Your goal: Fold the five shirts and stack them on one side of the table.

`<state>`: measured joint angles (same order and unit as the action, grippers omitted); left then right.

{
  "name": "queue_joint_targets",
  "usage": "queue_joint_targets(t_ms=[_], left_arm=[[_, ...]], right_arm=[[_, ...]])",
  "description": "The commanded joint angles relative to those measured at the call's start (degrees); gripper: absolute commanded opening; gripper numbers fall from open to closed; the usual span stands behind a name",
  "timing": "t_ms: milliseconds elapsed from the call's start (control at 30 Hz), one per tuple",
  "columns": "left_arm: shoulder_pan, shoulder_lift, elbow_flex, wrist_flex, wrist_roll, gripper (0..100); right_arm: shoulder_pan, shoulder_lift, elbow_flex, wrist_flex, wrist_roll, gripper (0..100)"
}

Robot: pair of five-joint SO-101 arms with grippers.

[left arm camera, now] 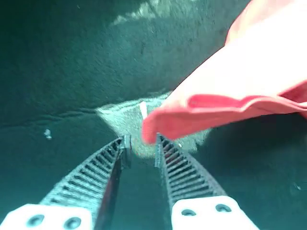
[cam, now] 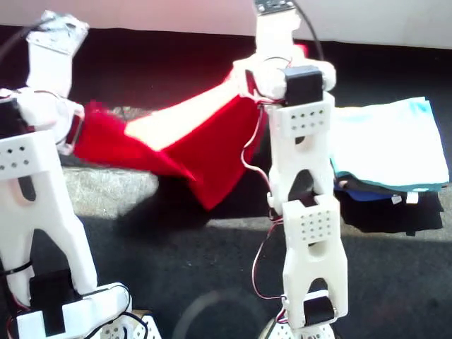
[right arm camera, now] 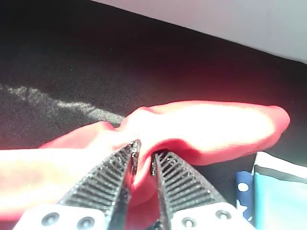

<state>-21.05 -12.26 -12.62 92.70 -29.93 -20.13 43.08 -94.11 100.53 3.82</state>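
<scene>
A red shirt [cam: 212, 141] hangs stretched above the dark table [cam: 176, 261] between my two grippers. My left gripper [cam: 74, 131] is letting go of its left end; in the left wrist view one corner of the red shirt [left arm camera: 240, 81] hangs loose just past the parted tips of the left gripper [left arm camera: 142, 143]. My right gripper [cam: 247, 81] is shut on the other end at the back centre. In the right wrist view, the right gripper [right arm camera: 145, 151] bites a bunched fold of the red shirt [right arm camera: 206, 127]. The shirt's middle sags to a point toward the table.
A stack of folded shirts [cam: 388, 141] lies at the right side of the table, light blue on top with dark ones beneath; its edge [right arm camera: 278, 191] shows in the right wrist view. Both arm bases stand at the front edge. A sunlit band crosses the table's middle.
</scene>
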Motion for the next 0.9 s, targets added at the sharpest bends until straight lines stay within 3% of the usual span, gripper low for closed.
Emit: queue_joint_targets(t_ms=[0, 133, 333, 567, 767, 867], left_arm=[[0.6, -0.6, 6.7, 0.3, 0.0, 12], [0.5, -0.7, 13.2, 0.3, 0.0, 12], [0.7, -0.2, 21.0, -2.3, 1.2, 12], [4.1, -0.2, 32.9, -16.6, 14.1, 12], [10.2, -0.2, 34.6, -17.9, 23.2, 12], [10.5, 1.5, 34.8, -17.9, 23.8, 12]], right_arm=[[0.6, -7.8, -5.7, 0.8, 0.4, 0.7], [0.5, -12.9, 1.0, 0.8, 0.4, 0.7], [1.4, -27.3, 32.2, 0.7, 0.3, 0.7], [1.5, -42.0, 62.4, -5.1, 0.3, 0.7], [1.5, -53.8, 85.0, -16.9, 0.2, 0.7], [1.5, -60.0, 95.3, -22.1, 0.2, 0.7]])
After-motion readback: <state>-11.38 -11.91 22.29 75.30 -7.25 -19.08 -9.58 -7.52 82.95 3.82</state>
